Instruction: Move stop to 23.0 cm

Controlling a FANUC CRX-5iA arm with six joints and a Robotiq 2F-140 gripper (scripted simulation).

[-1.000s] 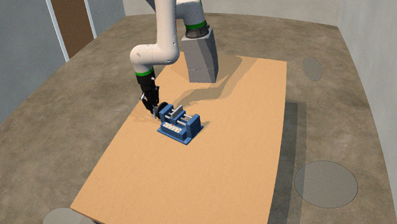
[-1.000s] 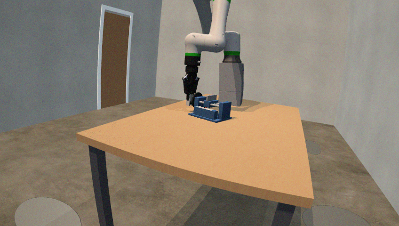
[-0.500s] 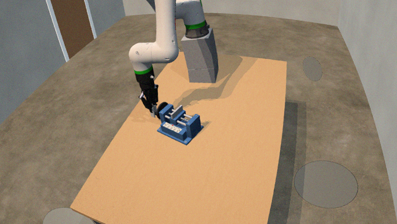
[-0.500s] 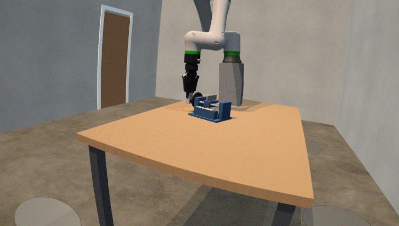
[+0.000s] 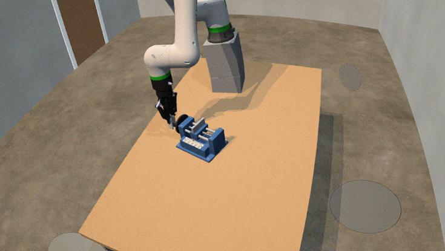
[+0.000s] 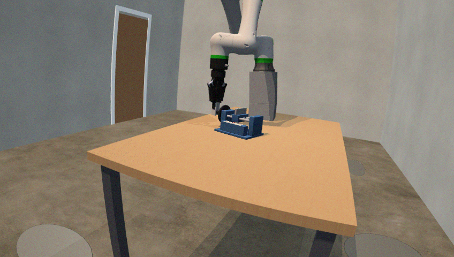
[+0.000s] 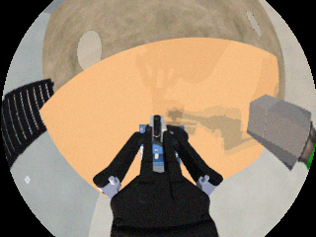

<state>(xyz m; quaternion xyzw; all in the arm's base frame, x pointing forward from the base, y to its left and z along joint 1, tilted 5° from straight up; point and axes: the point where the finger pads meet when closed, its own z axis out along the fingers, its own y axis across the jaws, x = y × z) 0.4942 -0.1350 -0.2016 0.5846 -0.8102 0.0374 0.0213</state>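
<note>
Wood-coloured and broad, the table spreads below the pincer and out past it on every side. White with green bands, the arm rises above the pincer and bends across to a grey pedestal, which stands well apart from the pincer, on the table. The black pincer points downward, its two light-grey pads near the tabletop. Just beside it sits the blue fixture, flat on its base plate, its near end block close to the pads and its other end block farther off. Between that near block and the pincer stands the black handwheel, upright on its edge, right next to the pads. They are drawn nearly together, pinching a narrow dark part of the handwheel. Beyond the wheel, the grey upright stop rides on the rods, nearer the pincer's end than the far block. Smallest is the white scale along the fixture's side, beyond the wheel from the pincer; its figures are too small to read.
</note>
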